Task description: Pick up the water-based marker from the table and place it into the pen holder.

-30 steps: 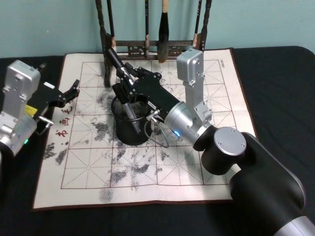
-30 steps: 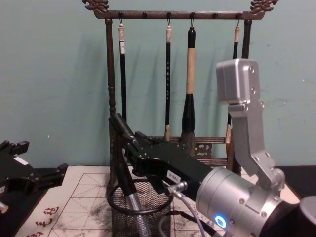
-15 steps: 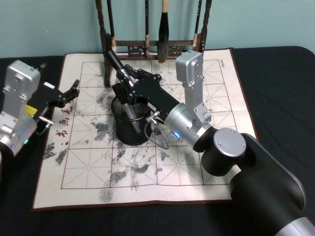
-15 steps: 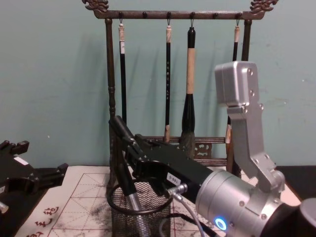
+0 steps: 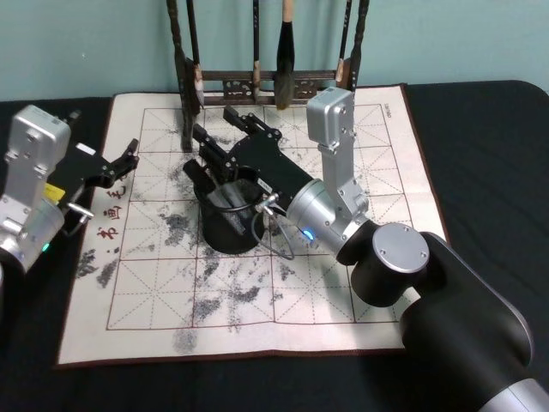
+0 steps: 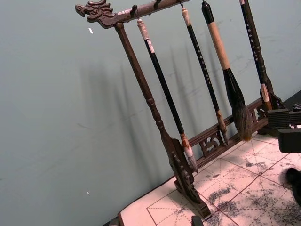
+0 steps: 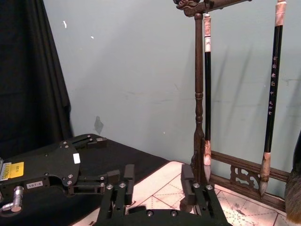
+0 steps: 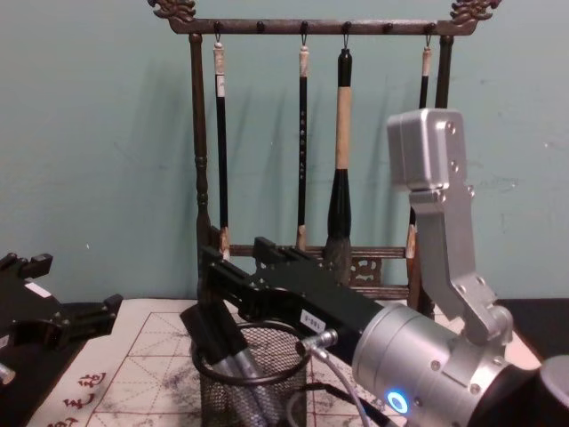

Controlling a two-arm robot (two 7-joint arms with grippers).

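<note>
Marker (image 8: 233,351) is in the pen holder (image 8: 253,396), leaning against the rim on the left side, dark cap end sticking out over the edge, grey barrel going down inside the mesh. My right gripper (image 5: 230,139) hangs just above and behind the cup mouth, jaws spread apart, nothing between them; right wrist view shows both fingers (image 7: 126,175) wide with bare gap. Looks like the drop is done, judging by how it lies. Marker reads as light, rigid, smooth plastic: likely slippery on the barrel, so if I need to re-grip I'd take it across the cap or upper barrel, not the taper. Holder is a light wire cup on the mat (image 5: 360,283), so it could tip or slide if I bump the rim while pulling away. Brush rack (image 8: 311,151) stands close behind, needs clearance. Left gripper (image 5: 125,158) is parked at the left edge of the mat, fingers apart, idle. Table (image 5: 489,154) around is dark.
</note>
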